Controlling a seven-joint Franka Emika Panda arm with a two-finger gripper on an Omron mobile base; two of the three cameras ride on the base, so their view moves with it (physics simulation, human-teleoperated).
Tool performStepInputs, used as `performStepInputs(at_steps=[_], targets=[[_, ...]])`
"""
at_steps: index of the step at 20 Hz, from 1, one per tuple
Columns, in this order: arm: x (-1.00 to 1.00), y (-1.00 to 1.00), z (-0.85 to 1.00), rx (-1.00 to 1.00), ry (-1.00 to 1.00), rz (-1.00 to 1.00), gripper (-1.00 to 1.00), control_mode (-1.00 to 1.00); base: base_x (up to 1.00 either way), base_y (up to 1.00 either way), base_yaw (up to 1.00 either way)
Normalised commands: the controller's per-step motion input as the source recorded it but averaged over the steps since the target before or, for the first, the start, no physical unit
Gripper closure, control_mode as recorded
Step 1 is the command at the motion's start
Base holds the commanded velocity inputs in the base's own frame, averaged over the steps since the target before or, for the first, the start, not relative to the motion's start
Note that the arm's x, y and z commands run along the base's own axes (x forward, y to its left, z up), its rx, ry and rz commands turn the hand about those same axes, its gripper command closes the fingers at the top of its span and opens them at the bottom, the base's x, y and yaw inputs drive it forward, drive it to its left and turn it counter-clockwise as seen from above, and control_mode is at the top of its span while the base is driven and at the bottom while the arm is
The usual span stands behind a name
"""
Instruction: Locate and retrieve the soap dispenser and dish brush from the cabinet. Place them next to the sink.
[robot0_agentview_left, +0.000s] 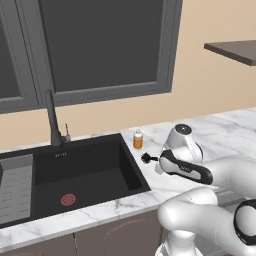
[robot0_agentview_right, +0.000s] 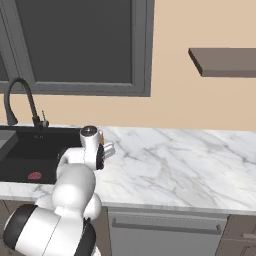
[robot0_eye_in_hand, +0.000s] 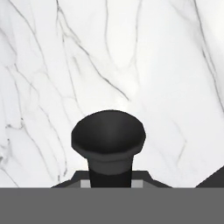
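The amber soap dispenser (robot0_agentview_left: 138, 139) stands upright on the white marble just right of the black sink (robot0_agentview_left: 131, 165), near the back wall. My gripper (robot0_agentview_left: 155, 161) hovers low over the counter in front of the bottle and is shut on the dish brush (robot0_agentview_left: 146, 158), whose black bristly head sticks out toward the sink. In the hand view the brush (robot0_eye_in_hand: 108, 138) stands dark between the fingertips, over bare marble. From the right base view the gripper (robot0_agentview_right: 107, 149) is beside the sink (robot0_agentview_right: 30, 150), and the arm hides most of the bottle. The cabinet (robot0_agentview_left: 235, 50) (robot0_agentview_right: 225, 61) hangs on the wall at the upper right.
A tall dark faucet (robot0_agentview_left: 52, 120) rises behind the basin, which has a red drain ring (robot0_agentview_left: 68, 199). A grey-framed window (robot0_agentview_left: 100, 50) fills the wall above. Open marble counter (robot0_agentview_right: 180, 160) stretches to the right. Drawer fronts (robot0_agentview_right: 165, 230) sit below the counter edge.
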Motion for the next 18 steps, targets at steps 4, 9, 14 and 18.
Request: performStepInputs(at_steps=[4, 9, 14, 18], targets=[[0.13, 0.0, -0.28, -0.01, 0.0, 0.04, 1.0, -1.0, 0.0, 0.0, 0.0], [0.04, 0.0, -0.18, 0.0, 0.0, 0.06, 1.0, -1.0, 0.0, 0.0, 0.0], [0.04, 0.0, -0.17, 0.0, 0.0, 0.06, 1.0, -1.0, 0.0, 0.0, 0.0], [0.05, 0.0, -0.18, 0.0, 0.0, 0.06, 1.0, -1.0, 0.0, 0.0, 0.0]])
